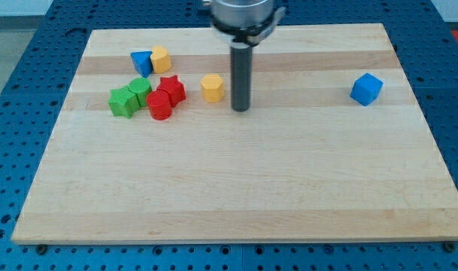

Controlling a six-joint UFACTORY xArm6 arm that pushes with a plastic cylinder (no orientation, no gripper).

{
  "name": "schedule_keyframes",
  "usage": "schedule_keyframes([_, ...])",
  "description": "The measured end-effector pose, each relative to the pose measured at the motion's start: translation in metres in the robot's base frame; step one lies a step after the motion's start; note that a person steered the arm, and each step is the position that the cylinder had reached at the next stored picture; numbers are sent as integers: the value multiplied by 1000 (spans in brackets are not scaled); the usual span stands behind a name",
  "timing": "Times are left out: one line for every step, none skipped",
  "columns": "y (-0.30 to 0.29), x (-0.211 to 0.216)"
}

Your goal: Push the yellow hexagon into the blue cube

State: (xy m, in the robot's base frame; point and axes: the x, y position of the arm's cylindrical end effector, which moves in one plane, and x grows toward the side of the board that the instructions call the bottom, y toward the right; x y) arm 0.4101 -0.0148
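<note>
The yellow hexagon (212, 87) lies on the wooden board a little left of the middle, near the view's top. The blue cube (366, 89) sits far to the view's right at about the same height. My tip (241, 109) rests on the board just right of the yellow hexagon, with a small gap between them. The tip lies between the hexagon and the blue cube, much nearer the hexagon.
A cluster sits at the view's upper left: a blue block (141, 62) touching a yellow block (161, 59), a red star (171, 89), a red cylinder (159, 105), and two green blocks (124, 101) (141, 90). The board's edge (236, 241) borders a blue perforated table.
</note>
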Motion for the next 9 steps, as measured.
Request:
schedule_keyframes([-53,5])
schedule_keyframes([-59,-27])
schedule_keyframes([-27,-57])
schedule_keyframes([37,-56])
schedule_keyframes([51,-55])
schedule_keyframes([-1,-47])
schedule_keyframes([-53,-48])
schedule_keyframes([-44,-84])
schedule_keyframes([12,-102])
